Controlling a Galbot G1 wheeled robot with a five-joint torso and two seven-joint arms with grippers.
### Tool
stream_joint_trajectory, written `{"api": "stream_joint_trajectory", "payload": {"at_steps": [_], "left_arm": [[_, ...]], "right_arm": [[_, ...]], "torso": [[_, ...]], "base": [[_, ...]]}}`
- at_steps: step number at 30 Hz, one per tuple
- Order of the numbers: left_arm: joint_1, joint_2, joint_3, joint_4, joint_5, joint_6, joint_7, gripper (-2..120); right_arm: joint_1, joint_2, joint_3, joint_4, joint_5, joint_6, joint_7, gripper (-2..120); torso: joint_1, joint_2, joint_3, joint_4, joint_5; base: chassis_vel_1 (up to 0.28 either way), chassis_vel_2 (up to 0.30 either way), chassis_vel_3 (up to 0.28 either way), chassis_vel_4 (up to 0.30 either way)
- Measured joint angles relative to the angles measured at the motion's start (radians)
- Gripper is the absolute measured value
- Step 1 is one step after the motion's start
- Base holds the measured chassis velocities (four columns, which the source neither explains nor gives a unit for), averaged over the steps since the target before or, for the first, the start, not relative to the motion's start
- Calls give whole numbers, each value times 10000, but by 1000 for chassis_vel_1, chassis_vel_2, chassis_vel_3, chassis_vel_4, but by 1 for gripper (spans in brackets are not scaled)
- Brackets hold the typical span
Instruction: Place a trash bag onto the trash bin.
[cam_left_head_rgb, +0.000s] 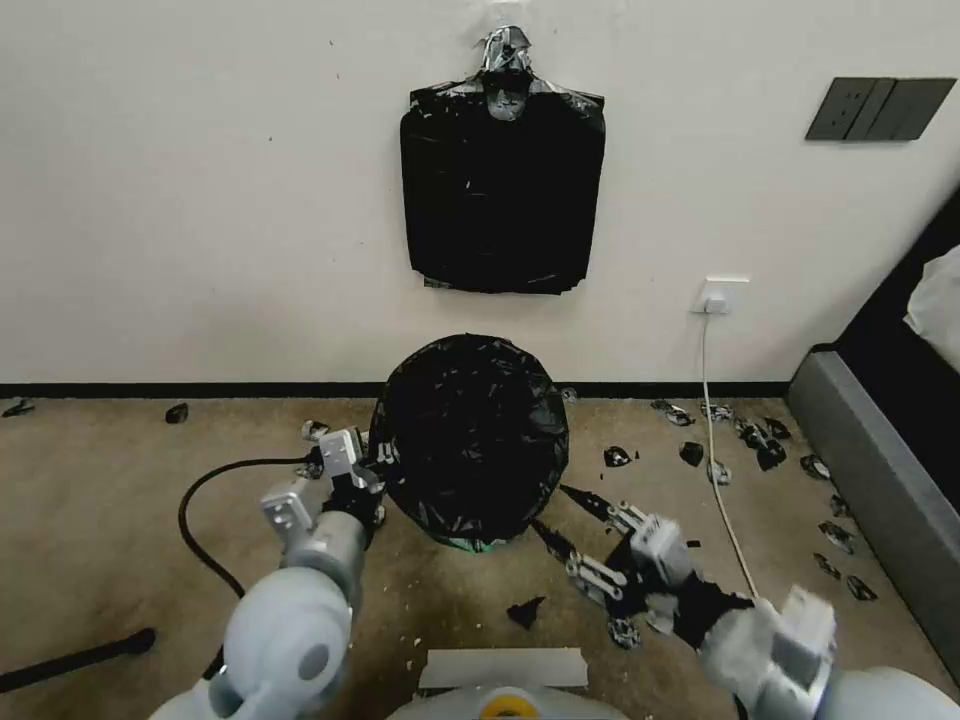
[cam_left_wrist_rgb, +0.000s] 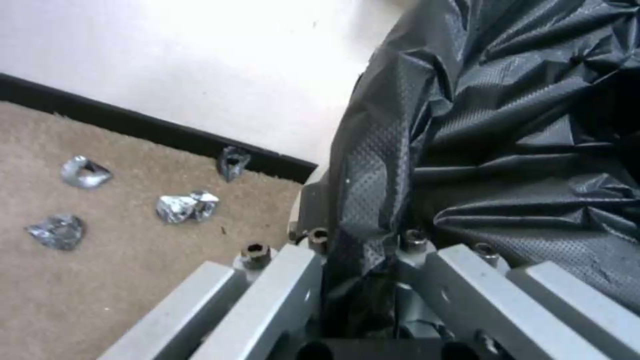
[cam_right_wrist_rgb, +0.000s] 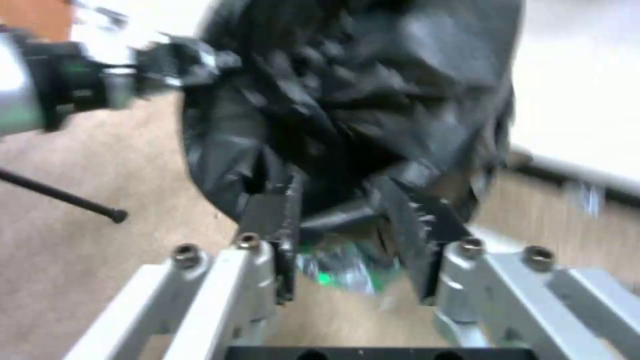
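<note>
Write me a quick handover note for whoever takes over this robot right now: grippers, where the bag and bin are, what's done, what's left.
Left gripper: shut on the trash bag, pinching a fold at the bag's left side.
Right gripper: open, off the bag, up at about rim height by its front right.
Trash bin: on the carpet by the wall, draped by the bag.
Done: bag covers the bin.
Left: release the left grip and check the bag's fit.

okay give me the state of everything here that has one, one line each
trash bag: draped over the bin, crumpled, covering it.
left gripper: at the bag's left side, jaws shut on a fold of it.
right gripper: jaws open, holding nothing, near the bin's front right.
stack of bags: hanging flat on the wall.
</note>
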Motion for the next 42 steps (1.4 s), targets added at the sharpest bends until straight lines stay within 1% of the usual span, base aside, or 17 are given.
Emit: {"api": "stream_joint_trajectory", "payload": {"at_steps": [1,2,3,5,6,7,9,13,15,19,20,23,24,27,32,34,42], "left_arm": [[-27,-34,105,42,116,-15,-43,3],[-27,-34,105,42,116,-15,-43,3],[-255,-59,508,208,272,-22,-173,3],[-685,-57,1084,489,449,-22,-295,3],[-685,-57,1084,489,449,-22,-295,3],[-877,-80,1422,661,735,-22,-359,3],[-934,-169,1665,799,1044,-21,-389,3],[-1003,-319,1941,938,1433,-21,-457,3],[-1012,-331,1979,955,1496,-20,-457,3],[-1007,-298,2089,1013,1895,49,-456,3],[-1007,-298,2089,1013,1895,49,-456,3],[-975,-246,2024,1003,2029,92,-472,3],[-975,-246,2024,1003,2029,92,-472,3],[-940,-262,1992,973,2105,114,-479,3],[-909,-275,1970,945,2109,125,-478,3],[-866,-286,1940,879,2085,130,-478,3],[-704,-313,1931,728,2030,150,-476,3]], "right_arm": [[422,39,-159,1,506,-303,332,28],[422,39,-159,1,506,-303,332,28],[931,211,-261,2,1165,-819,770,22],[1097,560,-271,-2,1571,-1309,1283,14],[1097,560,-271,-2,1571,-1309,1283,14],[1348,845,-395,-18,2013,-1725,1783,7],[1966,1096,-765,-30,2531,-2082,2388,0],[3130,1386,-1561,-53,2991,-2413,3182,0],[3311,1429,-1703,-56,3043,-2446,3289,0],[4989,2013,-3206,-437,3588,-2748,4467,0],[4989,2013,-3206,-437,3588,-2748,4467,0],[6420,2873,-4502,-1158,3982,-2988,5834,0],[6420,2873,-4502,-1158,3982,-2988,5834,0],[7295,3630,-5298,-1945,4030,-3091,6659,0],[7771,4107,-5835,-2693,4022,-3213,7301,0],[7977,4437,-6105,-3436,3859,-3285,7615,0],[8169,4876,-6480,-4379,2992,-3335,7668,0]], "torso": [[0,-1,0,6,3],[0,-1,0,6,3],[0,-1,1,10,2],[0,-1,1,0,-4],[0,-1,1,0,-4],[0,-1,1,-8,1],[0,-1,0,-6,-1],[0,-1,1,2,0],[1,-1,1,1,-2],[0,-3,1,-1,-2],[0,-3,1,-1,-2],[0,-2,1,1,-2],[0,-2,1,1,-2],[0,-3,1,2,-2],[0,-3,1,1,-4],[0,-3,0,0,-3],[0,-2,0,0,-3]], "base": [[0,0,0,0],[0,0,0,0],[0,0,0,0],[0,0,0,0],[0,0,0,0],[0,0,0,0],[0,0,0,0],[0,0,0,0],[0,0,0,0],[0,0,0,0],[0,0,0,0],[0,0,0,0],[0,0,0,0],[0,0,0,0],[0,0,0,0],[0,0,0,0],[0,0,0,0]]}}
